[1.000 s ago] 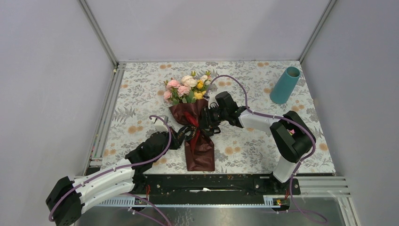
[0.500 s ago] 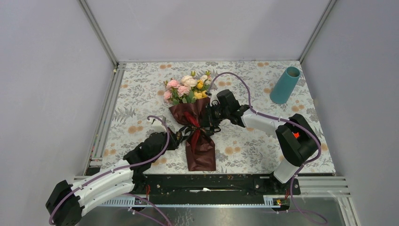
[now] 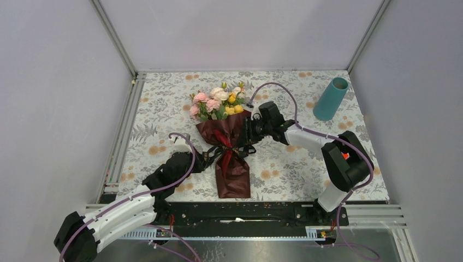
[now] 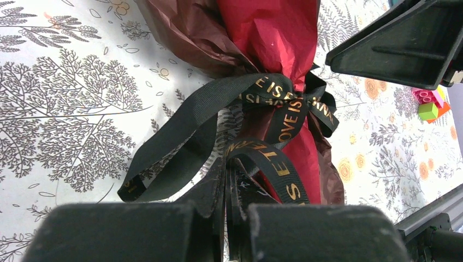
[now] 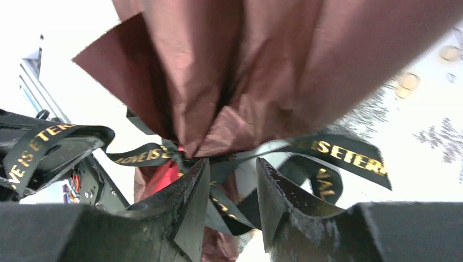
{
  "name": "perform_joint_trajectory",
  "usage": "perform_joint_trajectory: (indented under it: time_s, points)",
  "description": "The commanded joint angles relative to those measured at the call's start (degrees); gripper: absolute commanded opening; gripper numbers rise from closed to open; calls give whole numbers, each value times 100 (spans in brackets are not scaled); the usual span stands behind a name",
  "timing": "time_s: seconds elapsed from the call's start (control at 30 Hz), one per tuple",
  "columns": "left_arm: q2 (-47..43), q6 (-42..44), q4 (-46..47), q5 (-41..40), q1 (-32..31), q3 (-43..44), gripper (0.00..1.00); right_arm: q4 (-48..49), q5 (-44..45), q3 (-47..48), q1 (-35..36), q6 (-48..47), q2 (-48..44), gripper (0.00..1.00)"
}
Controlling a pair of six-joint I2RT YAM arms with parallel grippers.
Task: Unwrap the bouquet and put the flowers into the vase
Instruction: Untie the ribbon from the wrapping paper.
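Ribbon (image 4: 185,117) pinched by left hand (image 4: 226,215) — right hand (image 5: 232,172) parted

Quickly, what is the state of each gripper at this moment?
Left gripper: shut on the black ribbon.
Right gripper: open, ribbon strands beyond its fingertips.

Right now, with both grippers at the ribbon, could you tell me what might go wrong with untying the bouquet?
1. The left gripper pinches the ribbon while the knot is tied. With the right gripper open, a pull may drag the whole bouquet instead of loosening it.
2. The right jaws sit just under the wrapping paper. Closing could catch paper along with ribbon and tear it.
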Motion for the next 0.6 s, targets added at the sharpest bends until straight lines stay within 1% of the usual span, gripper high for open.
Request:
perform_joint_trajectory:
  time_s: [0.0, 0.07, 0.17, 0.3, 0.37, 0.43, 0.57]
  points:
    - [12, 57, 75, 196, 206, 269, 0, 4, 160, -201, -327, -24, -337, 47]
    - [73, 100, 54, 249, 331, 317, 0, -66, 471, -335, -394, 32, -401, 51]
    - [260, 165, 68, 446, 598, 378, 0, -57, 714, -545, -447, 58, -484, 55]
    - [529, 271, 89, 660, 853, 515, 0, 45, 844, -746, -449, 78, -589, 62]
    - [606, 312, 81, 692, 972, 562, 0, 207, 751, -837, -440, 218, -589, 66]
    - [636, 338, 88, 715, 1073, 591, 0, 455, 650, -931, -440, 482, -523, 69]
    - [753, 376, 92, 870, 1217, 676, 0, 1200, 623, -1256, -436, 1438, -440, 72]
